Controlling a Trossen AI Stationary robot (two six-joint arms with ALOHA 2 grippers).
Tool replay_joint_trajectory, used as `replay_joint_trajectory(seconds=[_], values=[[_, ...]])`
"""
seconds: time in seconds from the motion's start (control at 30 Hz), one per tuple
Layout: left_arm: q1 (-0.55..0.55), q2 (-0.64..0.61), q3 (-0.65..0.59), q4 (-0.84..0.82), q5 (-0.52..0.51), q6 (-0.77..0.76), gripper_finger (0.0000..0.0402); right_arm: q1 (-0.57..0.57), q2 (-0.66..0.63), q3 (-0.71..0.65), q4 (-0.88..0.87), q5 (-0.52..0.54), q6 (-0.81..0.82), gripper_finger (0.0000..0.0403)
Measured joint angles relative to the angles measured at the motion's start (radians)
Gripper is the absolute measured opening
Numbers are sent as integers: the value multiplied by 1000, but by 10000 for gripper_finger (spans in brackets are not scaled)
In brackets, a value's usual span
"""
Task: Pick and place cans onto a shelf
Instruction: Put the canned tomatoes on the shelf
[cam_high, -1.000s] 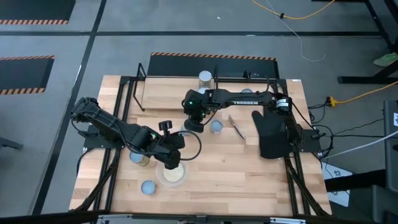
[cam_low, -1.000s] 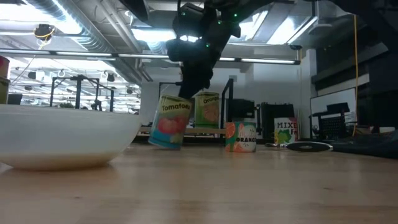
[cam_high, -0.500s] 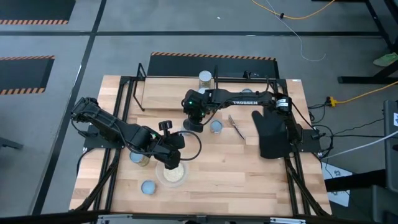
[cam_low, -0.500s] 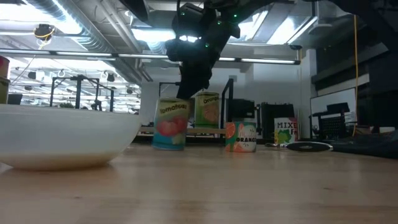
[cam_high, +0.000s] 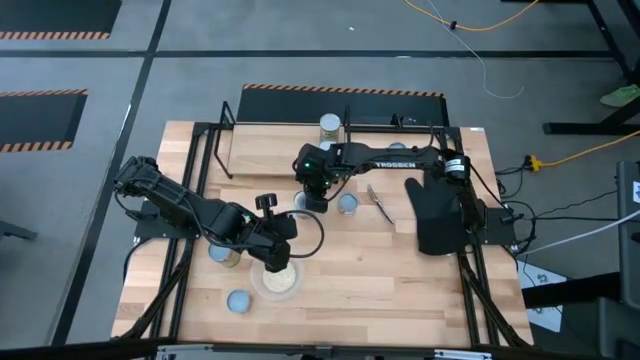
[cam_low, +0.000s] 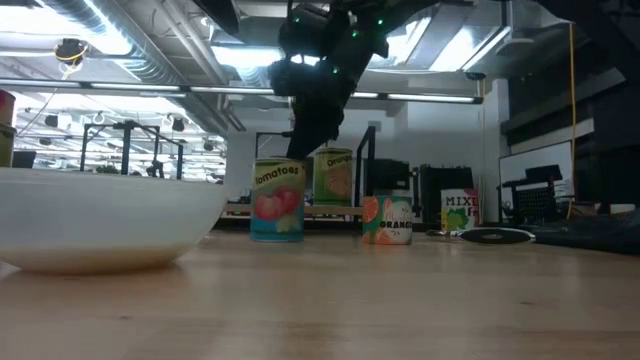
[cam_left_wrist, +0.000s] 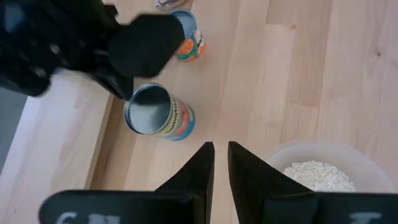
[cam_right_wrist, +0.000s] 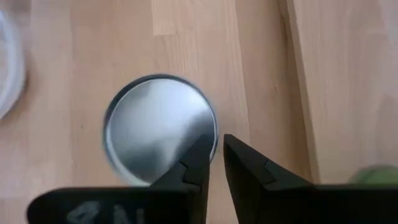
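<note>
Right gripper (cam_right_wrist: 214, 163) hangs above the tomato can (cam_low: 277, 201), off the can's rim toward the shelf (cam_high: 270, 147), not centred over the lid. Jaws nearly together, holding nothing. The can stands upright on the table (cam_high: 400, 280), axis vertical, just in front of the shelf's front edge, left of the orange can (cam_low: 387, 219). So a grab means spreading the jaws, shifting back over the lid, then coming straight down.

Right arm is clearly nearer. Left gripper (cam_left_wrist: 221, 163) sits nearer the front by the bowl (cam_left_wrist: 323, 171) of grain, jaws almost closed and empty, looking toward the same can from a distance.

Change: a second ago the tomato can was tipped over at an angle under the right gripper; half a second ago nearly straight; now it's flat on its base. Right gripper has barely moved.

Two cans (cam_high: 329, 125) already up on the shelf; others still on the table.
</note>
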Motion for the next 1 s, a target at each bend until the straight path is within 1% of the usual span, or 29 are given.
replay_joint_trajectory(seconds=[0.23,0.4,0.47,0.57,0.67,0.77,0.83,0.93,1.0], values=[[0,0,0,8,8,-2,39,18,-159,0,-107,2,-75,53],[-1,0,0,24,8,-3,39,71,-336,-10,-232,5,-76,53],[-1,0,0,43,9,-3,39,109,-429,-57,-263,44,-68,53],[-1,0,0,70,10,-3,39,185,-602,-185,-256,135,-17,53],[1,0,0,101,9,-3,39,266,-800,-368,-193,195,48,53],[11,0,0,147,7,-2,39,329,-989,-570,-84,222,119,53],[27,0,0,179,6,-2,39,351,-1100,-695,0,231,139,53],[56,0,0,215,11,-2,40,358,-1228,-852,113,234,141,53],[77,0,0,227,11,-2,50,354,-1289,-935,170,235,137,53]])
